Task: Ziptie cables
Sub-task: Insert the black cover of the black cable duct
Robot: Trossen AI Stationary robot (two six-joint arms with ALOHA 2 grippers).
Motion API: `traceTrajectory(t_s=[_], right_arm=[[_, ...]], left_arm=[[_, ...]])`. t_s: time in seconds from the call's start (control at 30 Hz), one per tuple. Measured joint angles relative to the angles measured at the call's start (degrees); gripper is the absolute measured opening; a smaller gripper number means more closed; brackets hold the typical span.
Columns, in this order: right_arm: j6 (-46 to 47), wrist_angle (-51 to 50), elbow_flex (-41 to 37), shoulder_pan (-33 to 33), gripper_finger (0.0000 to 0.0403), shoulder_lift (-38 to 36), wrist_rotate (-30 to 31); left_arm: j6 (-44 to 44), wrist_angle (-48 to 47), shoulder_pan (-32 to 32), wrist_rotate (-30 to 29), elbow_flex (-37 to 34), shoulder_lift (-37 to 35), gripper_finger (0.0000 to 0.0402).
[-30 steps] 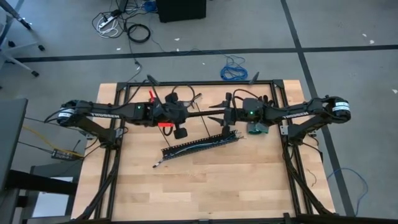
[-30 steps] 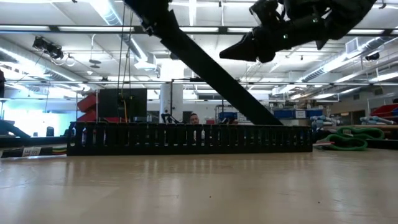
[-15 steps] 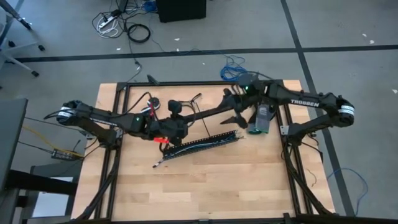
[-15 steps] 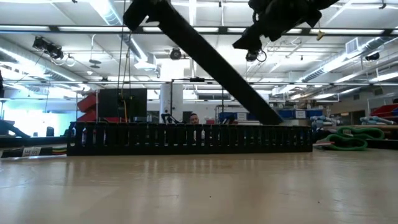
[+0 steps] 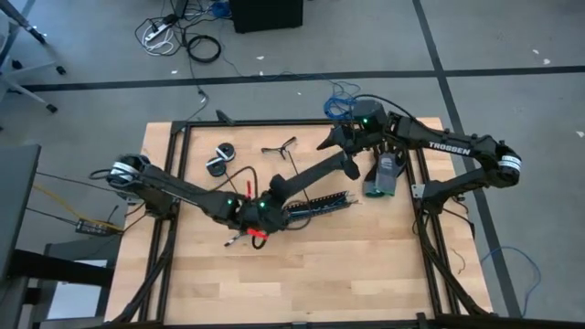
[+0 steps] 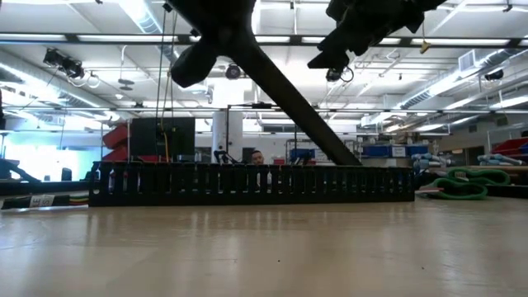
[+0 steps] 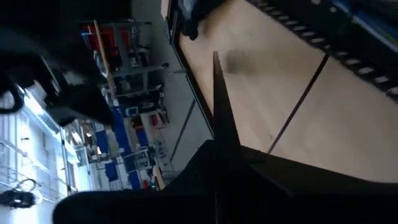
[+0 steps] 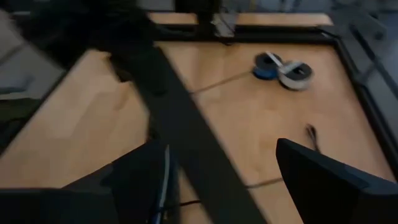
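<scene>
Cables (image 5: 306, 206) lie on the worktop right beside your left claw (image 5: 270, 196), not tied yet. That claw is clenched on a long black strip (image 5: 315, 174). Your right claw (image 5: 334, 153) is released, by the strip's far end. You are likely clearing this strip away; next, set it down gently.

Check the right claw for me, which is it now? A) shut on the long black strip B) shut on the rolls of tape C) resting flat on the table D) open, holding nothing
D: the right claw shows its two fingers spread wide with nothing between them; the long black strip passes beyond them.
</scene>
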Motion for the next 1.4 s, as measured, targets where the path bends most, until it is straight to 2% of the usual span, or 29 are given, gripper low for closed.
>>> traceTrajectory(t_s=[0.17,0.27,0.33,0.43,0.57,0.8,0.87,0.97,1.07,1.13,1.4], right_arm=[[-2.6,-1.0,0.0,0.0,0.0308,0.0,3.6],[-3.1,-3.1,0.0,0.0,0.0307,0.0,3.7],[-2.9,-7.0,0.0,0.0,0.0307,0.0,3.6],[-3.0,-12.6,0.0,0.1,0.0307,0.0,4.5],[-2.0,-14.1,0.0,0.0,0.0307,0.0,5.6],[2.7,-17.0,3.0,-0.2,0.0307,1.2,6.4],[2.7,-16.9,4.2,0.9,0.0307,2.5,7.3],[2.3,-17.3,5.1,2.6,0.0307,4.7,9.4],[2.6,-18.6,7.3,3.7,0.0307,8.1,9.6],[2.6,-21.3,9.6,4.5,0.0307,10.9,9.6],[1.0,-31.7,18.7,8.1,0.0307,19.4,10.7]], left_arm=[[1.8,6.9,-0.2,-3.0,0.0,2.0,0.0000],[6.0,12.4,-0.3,-5.2,-0.6,3.1,0.0000],[7.3,16.9,-0.4,-7.3,-3.1,3.6,0.0000],[4.6,22.9,-0.6,-7.9,-8.4,3.0,0.0000],[8.5,28.5,-1.8,-9.5,-16.1,1.5,0.0000],[11.2,46.5,-1.9,-1.1,-31.4,-7.4,0.0000],[11.6,53.0,-0.9,2.9,-35.2,-10.2,0.0000],[13.2,62.5,0.2,8.1,-37.9,-12.7,0.0000],[17.5,61.5,0.4,9.8,-38.1,-11.4,0.0000],[17.7,61.2,0.4,12.9,-37.5,-10.2,0.0000],[19.4,60.4,0.7,14.5,-35.4,-7.6,0.0000]])
